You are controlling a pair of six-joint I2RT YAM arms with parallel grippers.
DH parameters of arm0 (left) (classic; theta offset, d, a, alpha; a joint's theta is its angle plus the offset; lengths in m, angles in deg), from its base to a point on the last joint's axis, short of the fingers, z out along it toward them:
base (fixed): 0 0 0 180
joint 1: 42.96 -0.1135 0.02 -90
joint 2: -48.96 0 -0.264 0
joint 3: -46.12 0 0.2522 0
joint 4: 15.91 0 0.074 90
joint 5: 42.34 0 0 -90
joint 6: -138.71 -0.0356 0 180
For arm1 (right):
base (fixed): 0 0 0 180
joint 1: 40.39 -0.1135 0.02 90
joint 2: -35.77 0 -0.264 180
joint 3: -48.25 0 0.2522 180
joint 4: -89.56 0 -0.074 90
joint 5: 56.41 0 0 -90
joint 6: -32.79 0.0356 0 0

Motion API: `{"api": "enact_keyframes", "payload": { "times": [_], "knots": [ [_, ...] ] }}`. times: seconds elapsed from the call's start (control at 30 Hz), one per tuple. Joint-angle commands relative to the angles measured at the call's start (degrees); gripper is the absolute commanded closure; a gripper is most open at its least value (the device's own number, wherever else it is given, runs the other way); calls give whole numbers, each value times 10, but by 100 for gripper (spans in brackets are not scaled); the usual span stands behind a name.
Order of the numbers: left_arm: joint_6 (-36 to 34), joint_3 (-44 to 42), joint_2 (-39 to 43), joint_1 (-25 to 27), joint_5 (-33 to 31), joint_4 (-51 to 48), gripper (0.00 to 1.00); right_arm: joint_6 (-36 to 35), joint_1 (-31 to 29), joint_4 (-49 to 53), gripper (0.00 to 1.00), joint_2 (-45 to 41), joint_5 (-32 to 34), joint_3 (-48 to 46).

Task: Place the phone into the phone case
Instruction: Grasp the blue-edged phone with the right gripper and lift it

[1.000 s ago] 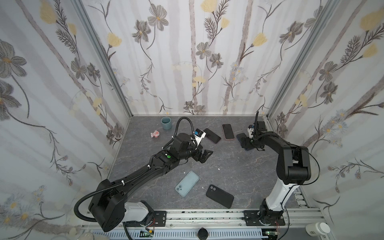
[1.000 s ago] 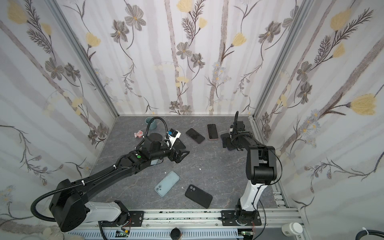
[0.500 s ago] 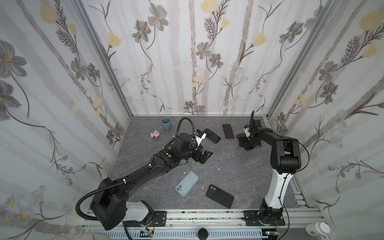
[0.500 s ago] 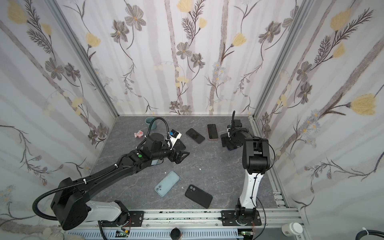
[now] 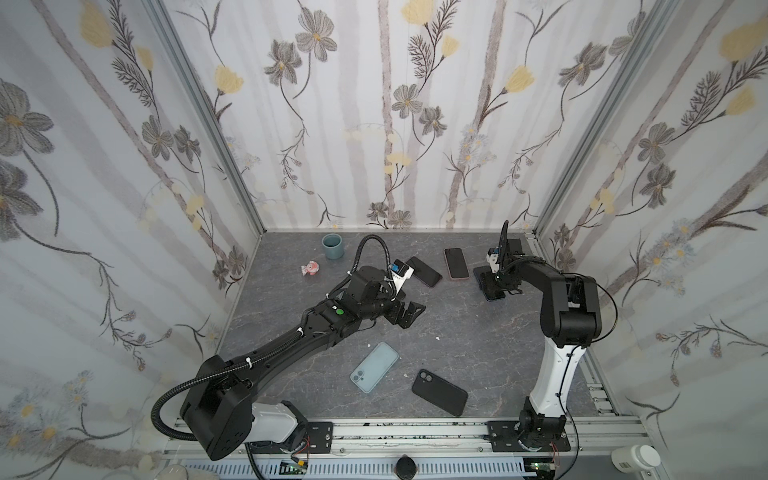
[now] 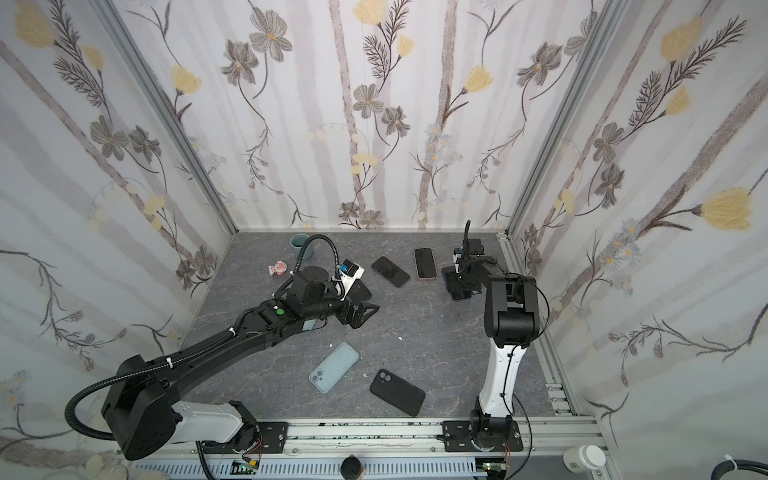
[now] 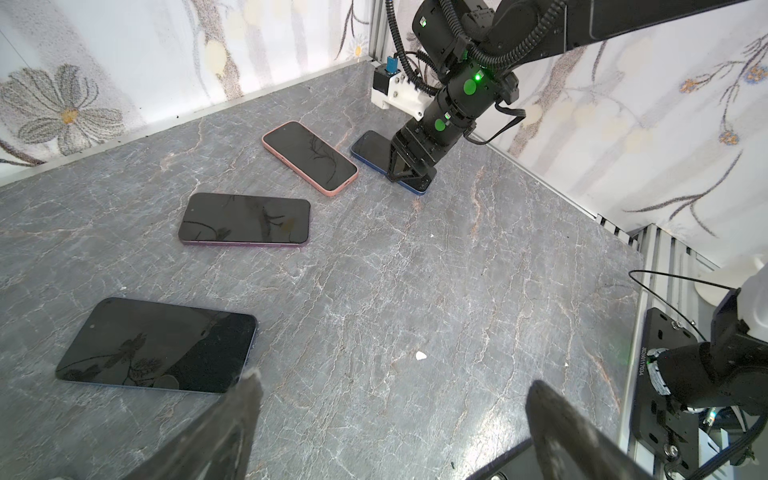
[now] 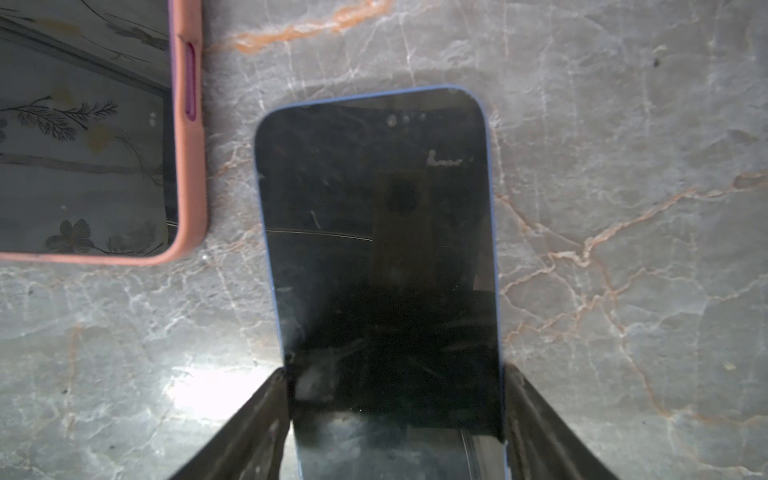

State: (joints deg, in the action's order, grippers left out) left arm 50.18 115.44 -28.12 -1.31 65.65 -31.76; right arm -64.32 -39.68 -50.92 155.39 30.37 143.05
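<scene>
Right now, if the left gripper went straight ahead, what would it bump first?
Probably the bare table just ahead of the left gripper. Farther on is the right gripper on the blue phone; tilt is unclear.

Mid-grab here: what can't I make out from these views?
- Right wrist view: blue phone, its end beyond the fingers cut off by the frame edge.
- Right claw: whether it pinches the phone yet, unclear in every view.
- Both top views: left arm covers most of one dark phone.

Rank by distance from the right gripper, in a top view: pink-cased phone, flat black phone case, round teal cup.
1. Pink-cased phone: beside the right gripper, at the back.
2. Flat black phone case: front, near the rail.
3. Round teal cup: back left.
</scene>
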Motion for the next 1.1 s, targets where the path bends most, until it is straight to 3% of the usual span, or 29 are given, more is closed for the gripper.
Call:
{"api": "enact_keyframes", "payload": {
  "times": [0.0, 0.4, 1.07],
  "knots": [
    [-6, 6, 3, 0, -4, -3, 1, 7, -1, 66, 34, 4, -13, -19],
    [0, 9, 0, 2, -1, -5, 2, 50, -16, 1, 37, -115, -79, -147],
    [2, 9, -9, 8, -13, -5, 4, 115, -109, -102, 39, -305, -56, -314]
  ]
}}
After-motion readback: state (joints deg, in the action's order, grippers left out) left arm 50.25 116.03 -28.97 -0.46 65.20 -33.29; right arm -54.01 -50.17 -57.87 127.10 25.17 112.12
